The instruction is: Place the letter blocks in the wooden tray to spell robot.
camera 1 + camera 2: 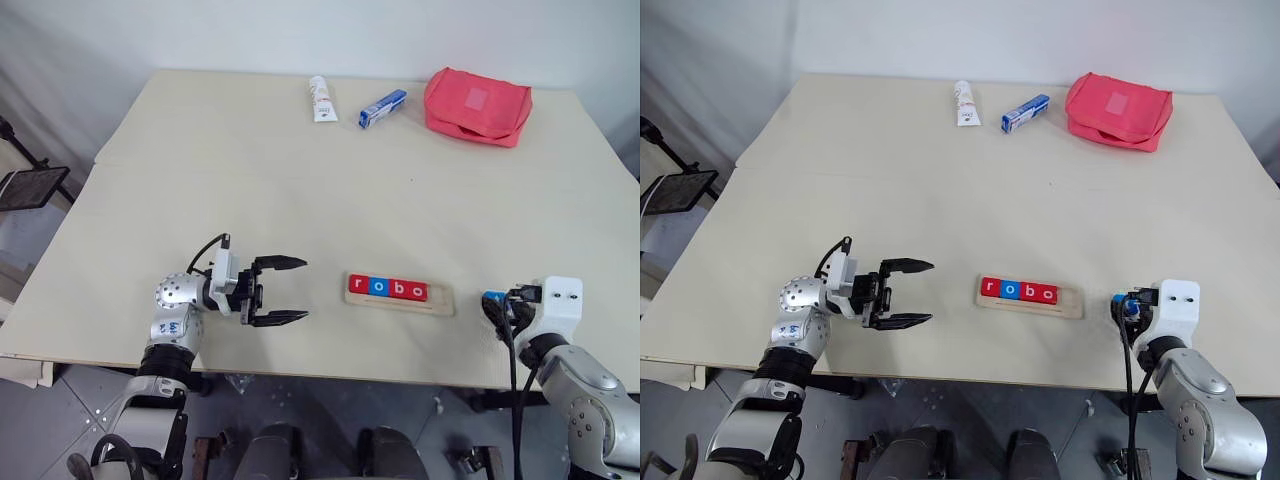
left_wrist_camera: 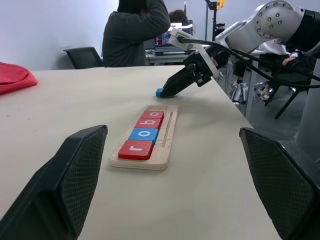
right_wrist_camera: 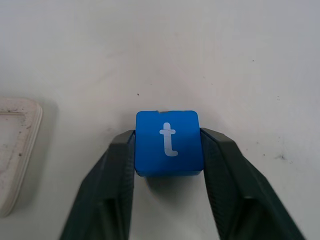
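The wooden tray (image 1: 441,301) lies near the table's front edge. In its groove, from its left end, stand four letter blocks in a row: red r (image 1: 358,285), blue o (image 1: 378,287), red b (image 1: 398,289) and red o (image 1: 418,291). The tray's right end is bare. My right gripper (image 3: 167,134) is just right of the tray, low over the table. Its fingers (image 3: 117,165) press both sides of a blue t block (image 3: 168,142). To the tray's left my left gripper (image 1: 306,289) stands open, pointing at it, with nothing between its fingers.
At the table's far edge lie a white tube (image 1: 322,98), a blue-and-white box (image 1: 382,108) and a red pouch (image 1: 477,105). A person (image 2: 135,30) sits at a desk beyond the table's right side. A black stand (image 1: 30,185) is off the left edge.
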Controlling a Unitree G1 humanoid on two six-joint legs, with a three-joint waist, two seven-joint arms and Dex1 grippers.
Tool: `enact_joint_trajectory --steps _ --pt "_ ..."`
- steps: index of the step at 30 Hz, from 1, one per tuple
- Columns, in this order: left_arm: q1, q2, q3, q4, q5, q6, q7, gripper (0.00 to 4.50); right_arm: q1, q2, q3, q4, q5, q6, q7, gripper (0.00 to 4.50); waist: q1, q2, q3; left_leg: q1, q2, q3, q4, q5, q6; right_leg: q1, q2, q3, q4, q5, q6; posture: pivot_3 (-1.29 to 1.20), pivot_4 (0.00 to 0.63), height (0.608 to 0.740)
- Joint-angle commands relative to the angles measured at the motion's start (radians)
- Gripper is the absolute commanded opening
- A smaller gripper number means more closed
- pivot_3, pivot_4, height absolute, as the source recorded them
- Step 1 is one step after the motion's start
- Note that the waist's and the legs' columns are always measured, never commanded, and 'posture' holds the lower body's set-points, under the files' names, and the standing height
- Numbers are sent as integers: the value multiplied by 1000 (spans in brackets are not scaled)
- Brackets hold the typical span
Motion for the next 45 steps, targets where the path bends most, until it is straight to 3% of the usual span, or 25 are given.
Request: enact_joint_trajectory --steps 1,4,11,15,19,25,36,45 --pt "-8 -1 2 -8 -4 -10 -38 4500 -1 -10 -10 -32 11 -27 14 3464 0 0 0 0 0 0 0 0 0 0 0 0 0 0 0 0 150 740" --pt "0 3 3 -18 -6 -8 -37 4500 15 -34 -12 -63 24 -30 48 4463 1 0 0 0 0 0 0 0 0 0 0 0 0 0 0 0 150 740" --pt "9 7 4 -27 -7 -7 -33 4500 75 -253 -13 -87 68 -54 286 4488 1 0 0 0 0 0 0 0 0 1 0 0 0 0 0 0 150 740" --pt "12 2 2 -29 -6 -11 -30 4500 91 -450 21 -7 28 -133 474 4488 2 0 0 0 0 1 1 0 1 1 0 0 -1 0 0 0 150 740" --pt "15 -2 2 -35 -6 -11 -26 4500 94 -564 54 64 8 -217 604 4488 5 0 0 0 0 0 0 0 1 2 0 -1 -2 0 0 0 150 740" --pt "42 -5 2 -64 -8 -13 -16 4500 -40 -795 229 343 -126 -485 894 4488 2 0 0 0 0 2 1 0 1 2 -1 -1 -4 0 0 0 150 740" --pt "131 13 12 -174 -12 7 23 4500 -388 -796 529 759 -327 -790 1141 4488 1 0 0 -1 1 1 1 0 1 2 -1 -2 -5 0 0 0 150 740" --pt "178 28 17 -246 -15 32 65 4500 -536 -740 612 948 -411 -894 1218 4488 -1 -1 0 -1 1 1 3 0 1 3 -1 -2 -5 0 0 0 150 740"
